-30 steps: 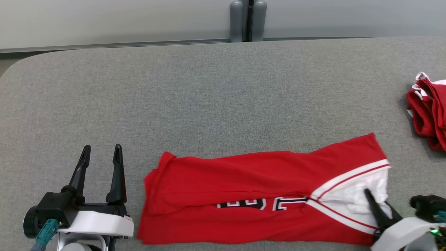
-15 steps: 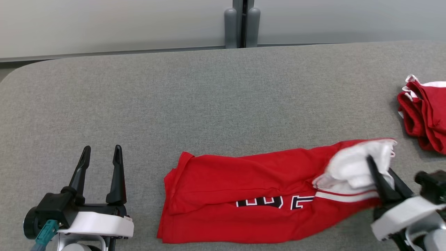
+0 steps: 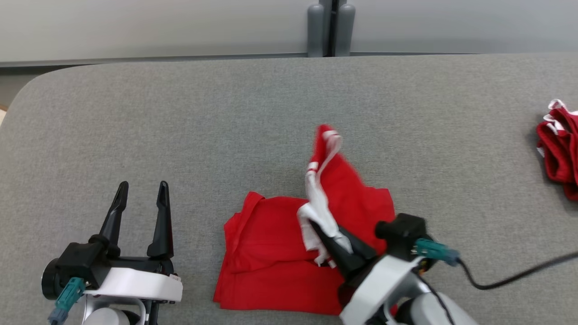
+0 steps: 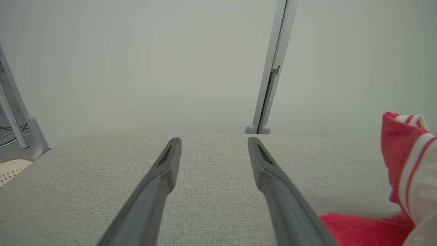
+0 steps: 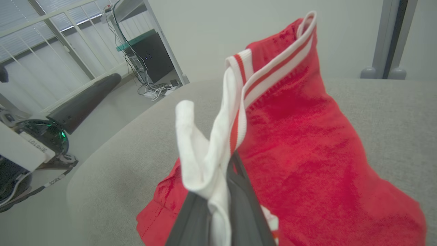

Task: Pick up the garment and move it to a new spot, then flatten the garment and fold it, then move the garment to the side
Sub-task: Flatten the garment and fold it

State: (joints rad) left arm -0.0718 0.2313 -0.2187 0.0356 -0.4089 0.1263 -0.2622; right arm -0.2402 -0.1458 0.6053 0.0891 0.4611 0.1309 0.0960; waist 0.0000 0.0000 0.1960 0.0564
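tabletop (image 3: pixel 226 113): grey, fabric-covered, running back to a pale wall (image 3: pixel 135 22) with a grey post (image 3: pixel 331 27) at the far edge.
left fingers (image 3: pixel 161 212) (image 4: pixel 164 171): spread wide and empty, low over bare tabletop, tips pointing toward the wall.
right fingers (image 3: pixel 336 248) (image 5: pixel 244 208): pressed together, pinching the white-trimmed edge of the garment (image 3: pixel 271 253) (image 5: pixel 307 153) (image 4: pixel 392 153).
garment: a red jersey with white-and-red striped trim. The pinched edge is held up off the tabletop and rises past the right fingertips in a tall fold (blurred in the head view). The rest lies in red layers beneath and beside the right fingers, between the two pairs of fingers and clear of the left ones.
red heap (image 3: pixel 557 149): more red-and-white cloth, well apart from the right fingers, on their outer side.
cable (image 3: pixel 519 275): dark, leaving a teal plug behind the right fingers and trailing outward across the tabletop.
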